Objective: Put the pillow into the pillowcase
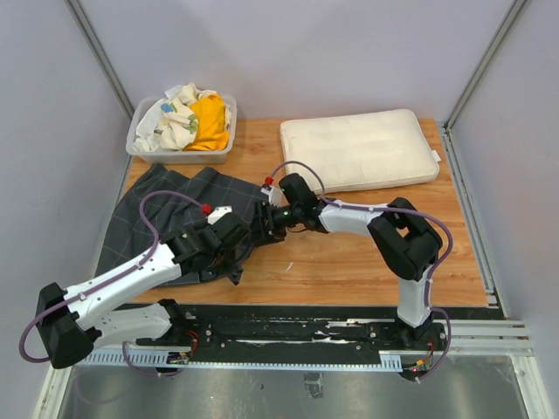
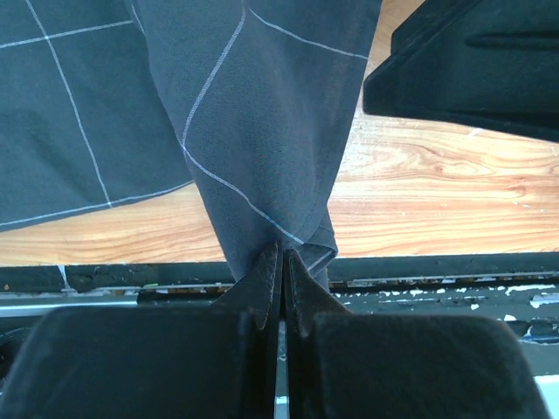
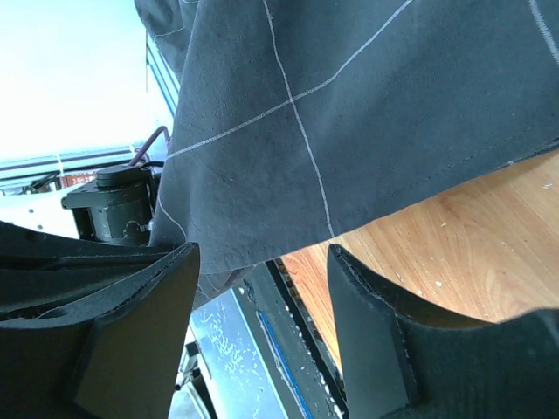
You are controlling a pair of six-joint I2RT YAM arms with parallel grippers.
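Left claw: your left gripper [image 2: 281, 262] is pinching a bunched fold of the pillowcase [image 2: 262, 131], jaws shut tight on the cloth.
Right claw: your right gripper [image 3: 262, 257] is standing open and holding nothing, just beside the left one.
Hem: the pillowcase's edge is hanging right in front of the right jaws' gap.
Pillowcase: the rest is lying spread at the near left of the table [image 1: 349, 253].
Pillow: the pillow [image 1: 358, 150] is lying far right, long axis across the table, well apart from both claws and nearer your right arm.
Coming move: you are probably needing a second pinch on that hem.
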